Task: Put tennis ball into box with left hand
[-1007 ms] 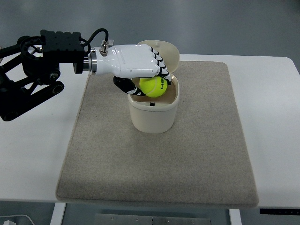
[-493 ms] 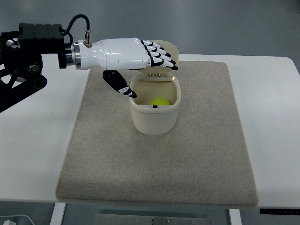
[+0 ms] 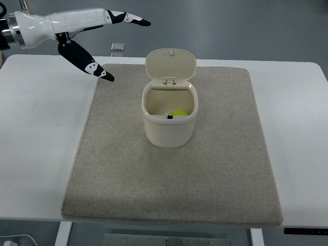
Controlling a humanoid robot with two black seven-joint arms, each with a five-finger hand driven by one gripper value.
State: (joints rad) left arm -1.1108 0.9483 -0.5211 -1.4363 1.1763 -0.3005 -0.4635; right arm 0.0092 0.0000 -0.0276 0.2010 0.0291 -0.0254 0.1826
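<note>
A yellow-green tennis ball (image 3: 179,113) lies inside the cream box (image 3: 169,130), low against its right inner wall and partly hidden by the rim. The box stands upright near the middle of the mat with its hinged lid (image 3: 170,65) tipped back open. My left hand (image 3: 110,43), white with black fingertips, hovers at the top left, well away from the box and above the mat's far left corner. Its fingers are spread and hold nothing. The right arm is out of view.
A beige felt mat (image 3: 215,174) covers most of the white table (image 3: 36,154). A small pale object (image 3: 117,46) lies on the floor beyond the table's far edge.
The left hand held the ball over the box, let it drop inside, then pulled back up and to the left. The ball now rests in the box.
</note>
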